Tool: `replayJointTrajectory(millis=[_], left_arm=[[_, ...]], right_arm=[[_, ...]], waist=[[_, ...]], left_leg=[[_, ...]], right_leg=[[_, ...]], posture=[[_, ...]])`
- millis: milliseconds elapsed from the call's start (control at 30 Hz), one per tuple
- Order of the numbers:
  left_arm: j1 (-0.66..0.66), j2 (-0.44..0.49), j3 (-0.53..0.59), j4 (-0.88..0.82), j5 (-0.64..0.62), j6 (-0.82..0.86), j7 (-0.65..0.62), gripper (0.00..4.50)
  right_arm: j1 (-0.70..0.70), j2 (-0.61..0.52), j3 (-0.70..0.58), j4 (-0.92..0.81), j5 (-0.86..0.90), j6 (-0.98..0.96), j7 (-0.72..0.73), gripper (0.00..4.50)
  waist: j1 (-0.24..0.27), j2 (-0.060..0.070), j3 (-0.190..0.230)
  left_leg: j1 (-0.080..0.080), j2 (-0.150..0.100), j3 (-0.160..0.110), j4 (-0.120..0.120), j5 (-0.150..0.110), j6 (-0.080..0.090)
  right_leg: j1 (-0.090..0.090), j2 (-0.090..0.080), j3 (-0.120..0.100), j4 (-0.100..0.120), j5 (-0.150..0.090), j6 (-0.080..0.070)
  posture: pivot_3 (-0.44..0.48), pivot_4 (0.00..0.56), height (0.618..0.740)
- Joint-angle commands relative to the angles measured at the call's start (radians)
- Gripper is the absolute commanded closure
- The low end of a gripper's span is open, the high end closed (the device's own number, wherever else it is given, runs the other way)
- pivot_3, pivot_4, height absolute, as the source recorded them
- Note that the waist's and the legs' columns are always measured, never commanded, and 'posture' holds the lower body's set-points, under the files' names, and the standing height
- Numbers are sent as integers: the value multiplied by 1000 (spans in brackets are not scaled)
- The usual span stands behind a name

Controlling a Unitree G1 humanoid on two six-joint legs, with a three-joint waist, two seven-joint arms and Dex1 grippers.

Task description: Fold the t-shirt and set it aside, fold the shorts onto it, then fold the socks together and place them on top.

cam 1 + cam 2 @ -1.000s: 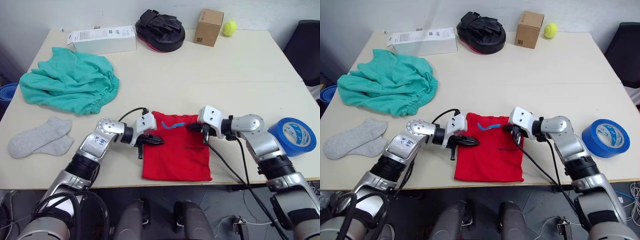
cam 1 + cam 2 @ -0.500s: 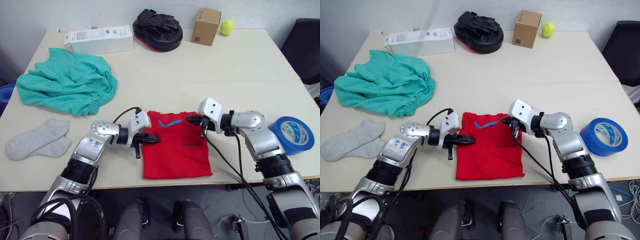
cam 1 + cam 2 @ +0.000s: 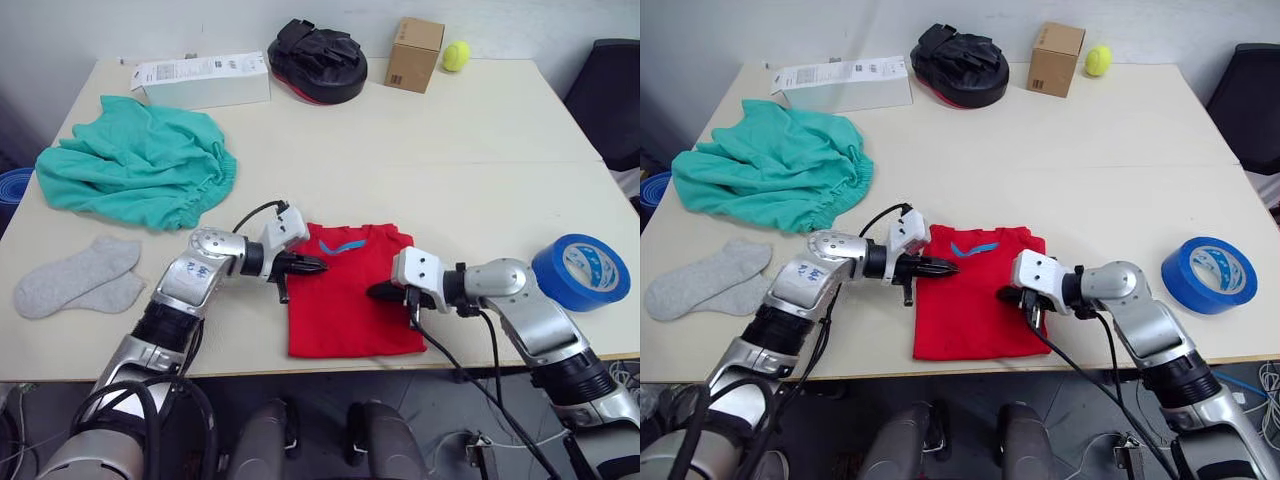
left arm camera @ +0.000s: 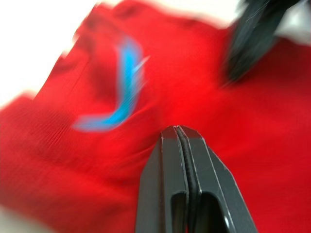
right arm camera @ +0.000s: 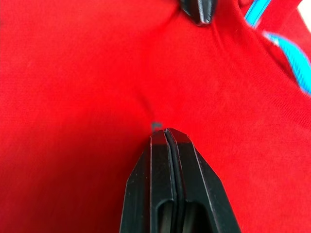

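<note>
Jaws on both grippers were pressed shut with nothing held: the left gripper lay at the shirt's left edge near the collar, the right gripper over its right edge lower down. On the table, the shorts lay bunched at the far left, well apart. The t-shirt sat at the near edge, folded into a narrow rectangle, collar away from the robot. The socks lay left of it, untouched. Folding the shirt seemed the step in hand, nearly done; next would probably be a last fold or moving it aside, which calls for opening to pinch the cloth.
</note>
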Motion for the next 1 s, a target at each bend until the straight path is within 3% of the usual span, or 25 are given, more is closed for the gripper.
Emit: replayJointTrajectory(millis=[33,133,267,467,633,833,933,1000], left_arm=[[-81,-28,33,171,75,-60,131,4466],[-121,-38,93,272,68,-86,205,4466],[-101,-26,164,242,11,-46,181,4466],[34,39,197,-8,-101,70,24,4466],[59,38,238,-139,-147,131,50,4466],[80,69,268,-370,-309,274,-32,4466],[113,137,280,-513,-420,347,-116,3899],[126,170,282,-557,-455,366,-136,3263]], right_arm=[[32,-17,29,1,-32,-4,11,4500],[42,-11,19,-3,-33,-5,-3,4500],[60,-11,11,-11,-35,-13,-21,4500],[72,18,-38,-28,-8,-30,-73,4500],[73,37,-123,-71,49,8,-121,4500],[122,1,-274,-237,217,276,-149,4500],[164,-30,-425,-341,389,558,-185,3915],[178,-43,-485,-380,463,669,-207,3212]], waist=[[8,-2,-1],[14,-2,-2],[14,-2,-2],[12,-3,-2],[19,-3,-1],[16,-2,-1],[15,-2,-1],[13,-2,-1]], left_leg=[[0,0,0,1,0,0],[1,0,0,1,0,0],[1,0,-1,0,-1,-1],[1,1,0,0,-1,-1],[0,0,-1,0,-1,-2],[-1,0,-1,-2,-1,-2],[-1,1,-1,-3,-1,-2],[-1,1,-1,-3,-1,-2]], right_leg=[[0,0,0,0,0,0],[0,-1,0,1,0,0],[0,-1,0,2,0,0],[0,0,0,1,0,0],[0,-1,0,1,0,0],[-1,-1,0,0,0,0],[0,0,0,-3,0,0],[0,1,0,-4,0,0]], posture=[[0,150,740],[0,150,740],[0,150,740],[0,150,740],[0,150,740],[0,150,740],[0,150,740],[0,150,740]])
